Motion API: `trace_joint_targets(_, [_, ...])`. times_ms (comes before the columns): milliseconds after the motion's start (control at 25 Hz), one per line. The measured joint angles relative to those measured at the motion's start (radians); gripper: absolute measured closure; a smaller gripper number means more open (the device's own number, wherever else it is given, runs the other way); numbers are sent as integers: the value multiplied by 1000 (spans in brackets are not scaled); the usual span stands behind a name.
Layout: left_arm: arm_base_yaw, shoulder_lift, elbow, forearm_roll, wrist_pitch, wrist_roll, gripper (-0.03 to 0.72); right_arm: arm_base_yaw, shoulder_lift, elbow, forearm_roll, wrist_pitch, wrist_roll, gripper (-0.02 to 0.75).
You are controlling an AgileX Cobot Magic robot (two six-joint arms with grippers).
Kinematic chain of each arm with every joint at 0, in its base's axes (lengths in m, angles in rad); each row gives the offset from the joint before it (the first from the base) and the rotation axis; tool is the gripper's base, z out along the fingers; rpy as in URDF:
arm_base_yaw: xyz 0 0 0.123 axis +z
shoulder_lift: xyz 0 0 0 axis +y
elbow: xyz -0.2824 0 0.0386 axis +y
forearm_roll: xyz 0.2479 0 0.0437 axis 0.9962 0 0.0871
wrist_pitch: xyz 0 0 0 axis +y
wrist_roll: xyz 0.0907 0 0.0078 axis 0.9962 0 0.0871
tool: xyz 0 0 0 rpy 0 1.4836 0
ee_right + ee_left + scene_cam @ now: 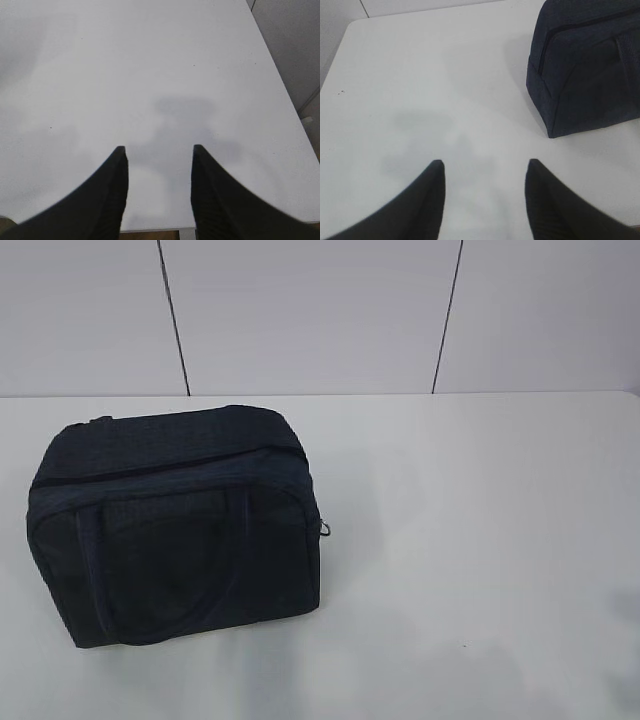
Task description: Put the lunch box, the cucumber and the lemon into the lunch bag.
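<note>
Lunch bag (175,530): a boxy dark navy fabric bag standing upright on the left half of the white table (480,540), its zipper line running closed across the upper front, one loop handle lying flat against the near face, and a metal ring pull (326,529) hanging at its right end. In the left wrist view the bag (585,70) fills the upper right corner, well apart from the left gripper (485,167), whose two dark fingers stand spread with only bare table between them. The right gripper (159,150) hovers over the table near its front edge, fingers likewise spread, pinching nothing.
</note>
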Motion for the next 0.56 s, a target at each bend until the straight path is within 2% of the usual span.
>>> trace_joint_targets(560, [0, 0, 0, 0, 0, 0, 309, 0, 0, 0, 0, 0, 0, 412])
